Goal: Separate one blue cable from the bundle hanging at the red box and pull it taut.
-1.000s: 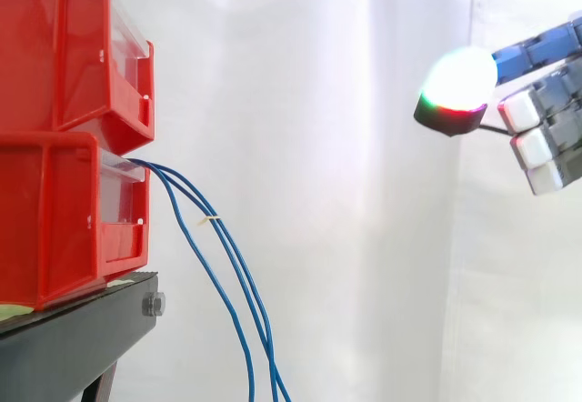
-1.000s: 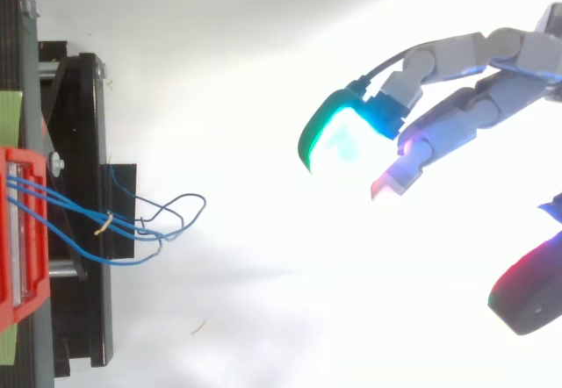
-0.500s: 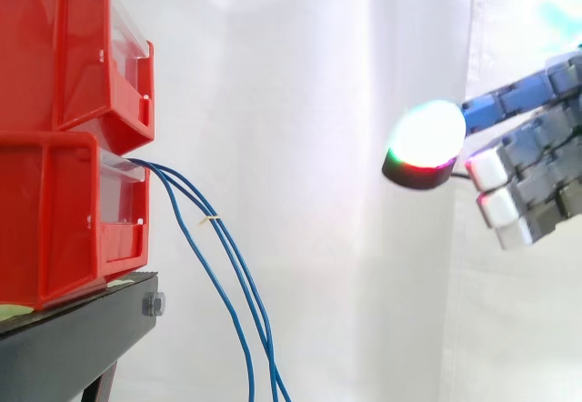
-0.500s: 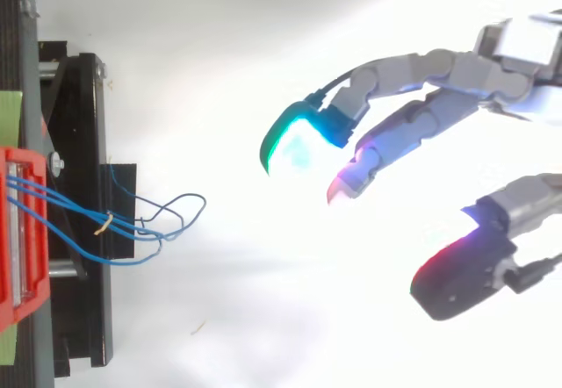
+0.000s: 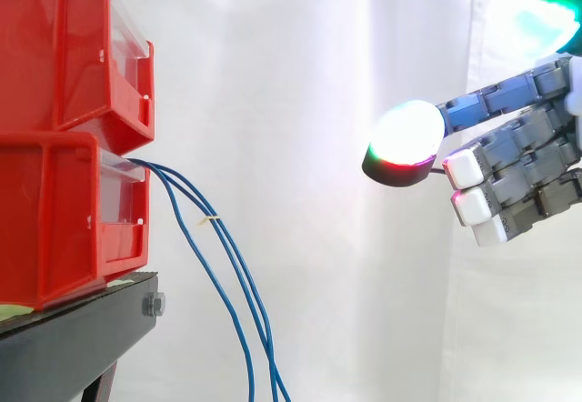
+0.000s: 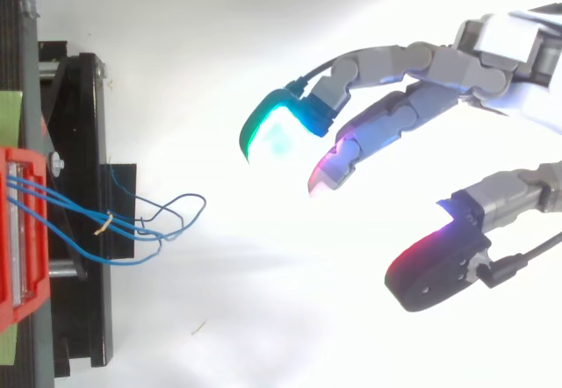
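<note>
- Side view: the hand [image 5: 514, 165] hangs in mid-air, fingers spread and relaxed, gripping nothing, its glowing fingertips [image 5: 405, 134] pointing away from the wrist.
- Well apart from those fingertips, ahead of them and lower, the blue cables [image 5: 227, 270] droop in a bundle from the lower red bin [image 5: 64, 211], cinched by a pale tie [image 5: 212, 219].
- The white curtain [image 5: 318, 75] backs the gap between hand and bundle.
- Farthest from the hand, the bins sit on a black stand [image 6: 83, 142]; from above, the cable ends curl just off its edge.
</note>
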Controlling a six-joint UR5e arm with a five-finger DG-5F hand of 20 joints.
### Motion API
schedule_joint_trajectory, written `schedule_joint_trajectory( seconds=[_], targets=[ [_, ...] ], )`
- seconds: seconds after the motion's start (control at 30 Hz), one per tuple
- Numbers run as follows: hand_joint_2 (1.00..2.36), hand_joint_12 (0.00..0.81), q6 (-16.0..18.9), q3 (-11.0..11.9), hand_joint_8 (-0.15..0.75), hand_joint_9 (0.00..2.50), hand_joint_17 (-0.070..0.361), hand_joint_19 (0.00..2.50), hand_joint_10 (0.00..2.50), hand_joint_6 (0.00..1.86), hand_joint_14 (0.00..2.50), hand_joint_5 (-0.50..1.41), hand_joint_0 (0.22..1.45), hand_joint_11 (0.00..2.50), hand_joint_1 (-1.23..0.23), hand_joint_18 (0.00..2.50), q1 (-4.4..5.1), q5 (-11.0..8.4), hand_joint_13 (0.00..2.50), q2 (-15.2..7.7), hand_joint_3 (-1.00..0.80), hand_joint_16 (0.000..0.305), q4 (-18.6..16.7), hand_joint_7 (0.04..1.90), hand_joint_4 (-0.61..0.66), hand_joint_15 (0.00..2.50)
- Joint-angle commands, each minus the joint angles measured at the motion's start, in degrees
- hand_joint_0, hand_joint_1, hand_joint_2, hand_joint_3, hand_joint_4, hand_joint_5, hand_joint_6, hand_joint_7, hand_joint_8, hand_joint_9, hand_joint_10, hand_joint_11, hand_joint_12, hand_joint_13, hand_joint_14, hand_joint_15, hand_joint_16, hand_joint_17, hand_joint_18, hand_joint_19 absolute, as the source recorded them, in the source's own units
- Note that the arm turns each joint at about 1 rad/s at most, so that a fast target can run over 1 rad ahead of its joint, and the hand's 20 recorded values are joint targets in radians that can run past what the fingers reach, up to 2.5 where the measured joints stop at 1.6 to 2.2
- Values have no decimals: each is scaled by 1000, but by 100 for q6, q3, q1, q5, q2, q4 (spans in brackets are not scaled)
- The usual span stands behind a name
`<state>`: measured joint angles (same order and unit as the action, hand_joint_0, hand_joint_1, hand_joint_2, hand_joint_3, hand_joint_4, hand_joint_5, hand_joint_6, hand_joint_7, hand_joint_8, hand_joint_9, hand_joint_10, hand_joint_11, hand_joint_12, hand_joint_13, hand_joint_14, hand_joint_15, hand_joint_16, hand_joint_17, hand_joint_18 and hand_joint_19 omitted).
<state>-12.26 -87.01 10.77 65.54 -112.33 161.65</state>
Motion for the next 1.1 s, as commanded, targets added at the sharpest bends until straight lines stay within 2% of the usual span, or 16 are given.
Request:
schedule_joint_trajectory(
  seconds=[0.0, 0.13, 0.3, 0.4, 0.63, 0.8, 1.07],
  targets=[
    [1000, 331, -66, 0, 317, 871, 71, 322, 10, 502, 11, -168, 570, 410, -711, 654, 30, -112, 801, 1, -500, 31, -19, 781, 238, 307],
    [1000, 329, -172, 0, 321, 876, 70, 328, 10, 502, 11, -167, 569, 407, -702, 653, 57, -226, 800, -8, -500, 31, -98, 783, 239, 310],
    [1000, 331, -110, 0, 321, 878, 70, 328, 9, 502, 13, -167, 569, 400, -698, 654, 66, -226, 801, -184, -500, 31, -204, 780, 237, 307],
    [1000, 330, -93, 0, 321, 881, 70, 328, 10, 502, 11, -167, 569, 409, -696, 654, 66, -253, 801, -254, -500, 31, -415, 780, 238, 311],
    [1000, 330, -66, 0, 324, 883, 70, 327, 10, 502, 11, -166, 569, 410, -695, 655, 66, -297, 806, -421, -500, 31, -485, 779, 241, 311],
    [1000, 329, -14, 9, 322, 886, 70, 331, 9, 502, 11, -165, 569, 408, -694, 657, 57, -305, 807, -623, -500, 31, -810, 783, 240, 312],
    [1000, 328, -31, 9, 327, 894, 70, 334, 10, 502, 11, -164, 570, 408, -689, 662, 57, -314, 810, -746, -500, 31, -1100, 780, 240, 316]
  ],
)
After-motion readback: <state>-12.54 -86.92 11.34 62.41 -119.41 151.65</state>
